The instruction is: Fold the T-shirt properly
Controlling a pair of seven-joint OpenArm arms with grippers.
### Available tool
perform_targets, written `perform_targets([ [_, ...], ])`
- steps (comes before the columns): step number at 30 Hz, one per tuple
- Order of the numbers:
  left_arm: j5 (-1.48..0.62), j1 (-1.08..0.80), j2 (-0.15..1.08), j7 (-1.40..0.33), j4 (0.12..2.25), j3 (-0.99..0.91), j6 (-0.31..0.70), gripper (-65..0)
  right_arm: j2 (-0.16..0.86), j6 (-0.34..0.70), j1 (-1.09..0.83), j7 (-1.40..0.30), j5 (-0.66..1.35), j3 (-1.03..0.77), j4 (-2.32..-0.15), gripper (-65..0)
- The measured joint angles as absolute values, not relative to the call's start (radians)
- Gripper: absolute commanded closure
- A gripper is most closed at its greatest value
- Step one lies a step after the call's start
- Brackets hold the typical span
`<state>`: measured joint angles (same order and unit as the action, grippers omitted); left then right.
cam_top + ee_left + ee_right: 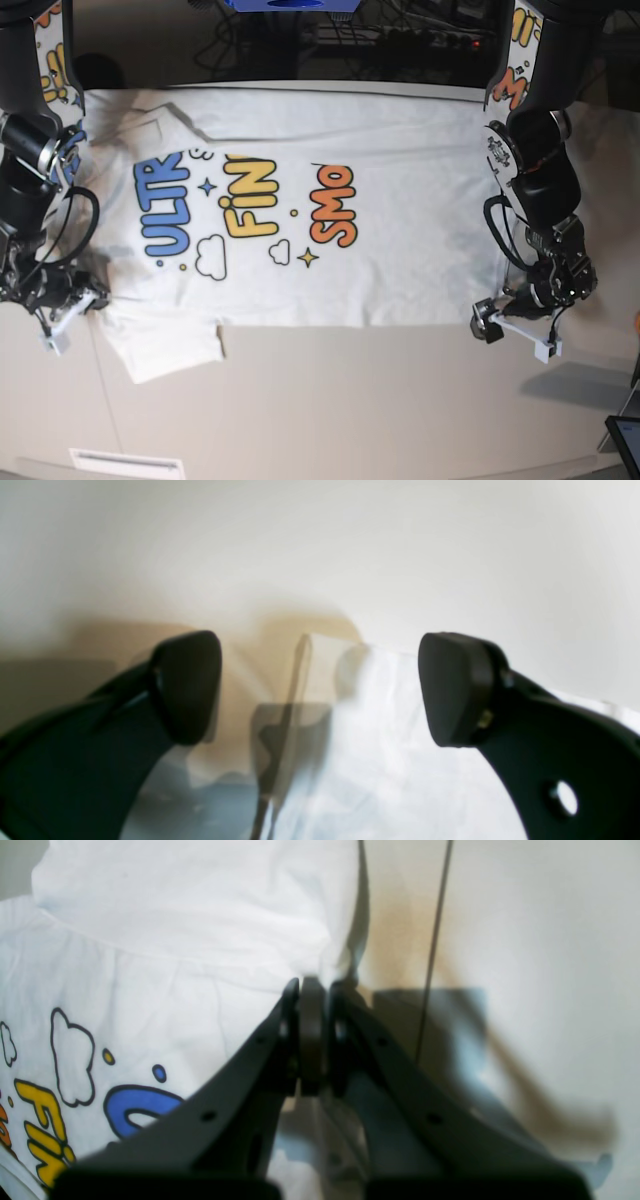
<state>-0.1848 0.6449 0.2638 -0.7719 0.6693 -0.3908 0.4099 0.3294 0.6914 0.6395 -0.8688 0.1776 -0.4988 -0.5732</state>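
The T-shirt (400,260) lies spread flat on the pale table (350,400), print up, with blue, yellow and orange letters. In the base view my left gripper (490,328) sits at the shirt's near right corner. The left wrist view shows it (320,690) open wide, with the white cloth corner (390,740) between and below its fingers. My right gripper (95,298) is at the shirt's near left edge, beside the sleeve (165,345). Its (312,990) jaws are shut, and the white cloth edge (345,955) runs straight into the tips.
Cables and dark equipment (400,35) line the table's far edge. A dark device corner (625,435) shows at the bottom right. A white label (125,463) sits at the front edge. A thin seam (432,965) crosses the tabletop.
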Motion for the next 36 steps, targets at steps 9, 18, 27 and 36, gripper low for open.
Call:
perform_targets([
  [9,-0.184,0.642,0.266,-0.773,0.667,-0.341,0.408,-39.8,0.329,0.691,0.640,-0.869,0.177,-0.499,-0.573,-0.9],
  [18,-0.193,0.654,0.270,-0.757,0.628,-0.311,0.416,-39.3,0.330,0.691,0.640,-0.869,0.177,-0.499,-0.573,-0.9],
  [27,-0.193,0.654,0.271,-0.754,0.623,-0.307,0.415,-19.7,0.330,0.691,0.640,-0.869,0.178,-0.499,-0.573,-0.9],
  [36,-0.192,0.653,0.272,-0.759,0.620,-0.307,0.413,0.0,0.330,0.691,0.640,-0.869,0.178,-0.499,-0.573,-0.9],
])
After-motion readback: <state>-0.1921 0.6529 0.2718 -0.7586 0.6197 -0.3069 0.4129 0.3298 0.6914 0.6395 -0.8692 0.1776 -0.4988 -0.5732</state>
